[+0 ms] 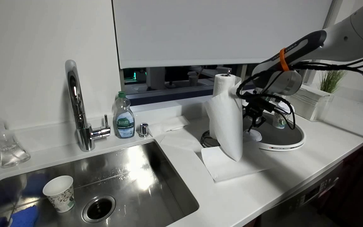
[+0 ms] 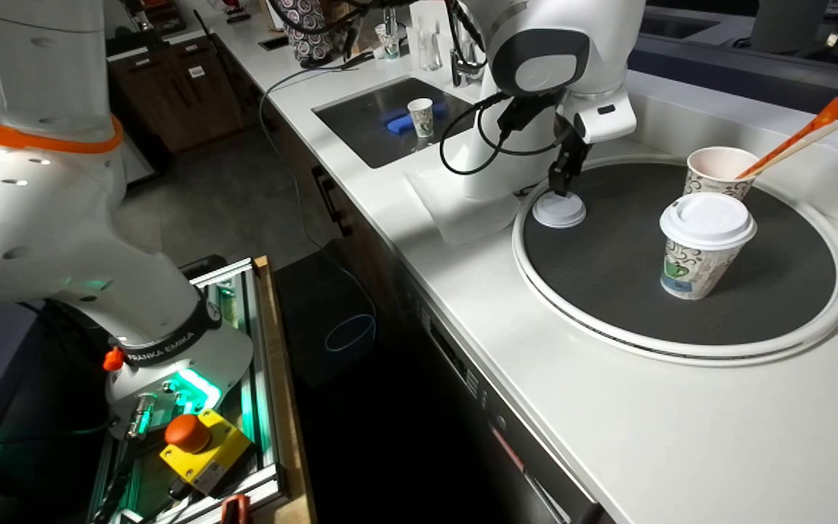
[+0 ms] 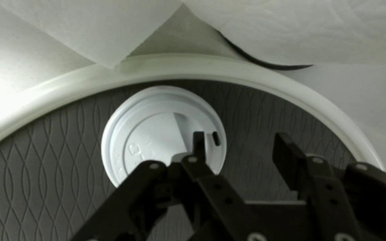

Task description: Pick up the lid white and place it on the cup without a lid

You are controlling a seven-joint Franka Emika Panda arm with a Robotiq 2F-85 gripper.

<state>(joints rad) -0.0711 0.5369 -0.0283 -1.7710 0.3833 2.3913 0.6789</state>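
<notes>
A white lid (image 3: 152, 134) lies flat on the grey round tray, near its rim; it also shows in both exterior views (image 1: 254, 136) (image 2: 559, 211). My gripper (image 3: 240, 136) is open and empty, low over the tray. In the wrist view one finger overlaps the lid's right part and the other is over bare tray; I cannot tell whether the finger touches the lid. A patterned paper cup without a lid (image 2: 717, 175) stands on the tray with an orange stick and a pale stick in it. A cup with a white lid (image 2: 699, 255) stands in front of it.
The round tray (image 2: 688, 353) has a raised white rim. A paper towel roll (image 1: 227, 116) stands close beside the gripper, with loose sheets around it. Another lidless cup (image 1: 60, 194) stands in the sink (image 1: 131, 176). A napkin box (image 1: 309, 102) stands behind the tray.
</notes>
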